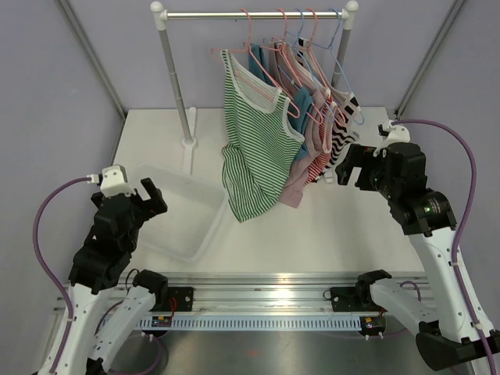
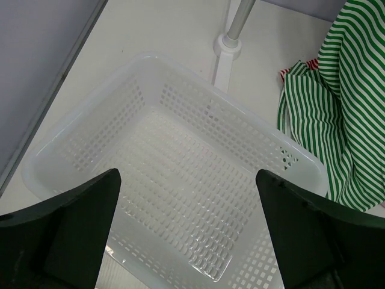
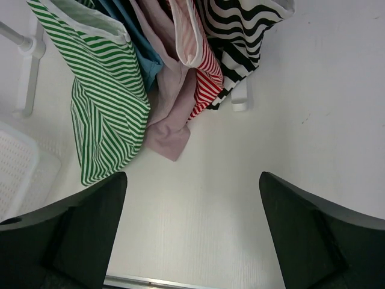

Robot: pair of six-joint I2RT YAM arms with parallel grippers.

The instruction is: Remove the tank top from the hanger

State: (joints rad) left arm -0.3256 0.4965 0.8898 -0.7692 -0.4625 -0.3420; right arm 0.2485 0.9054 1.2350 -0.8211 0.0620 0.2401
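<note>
- My left gripper: jaws spread wide and empty, poised over the white perforated basket at the near left.
- My right gripper: likewise released, holding nothing, on the right, just beside the black-and-white striped top.
- Green-and-white striped tank top: the task garment, nearest and leftmost in the row. It hangs on a pink hanger from the rail at the far centre. Its hem drops close to the basket's far right corner; I cannot tell whether it touches the table.
- Step in hand, as I judge it: the approach, with no fabric gripped yet.
- To do it well:
  - pinch one shoulder strap close to the hanger's arm;
  - slide that strap outward off the end rather than pull down, which would drag the hanger along the rail;
  - steady the hanger with my other gripper;
  - take green fabric only, since the pink garment crowds just behind.
</note>
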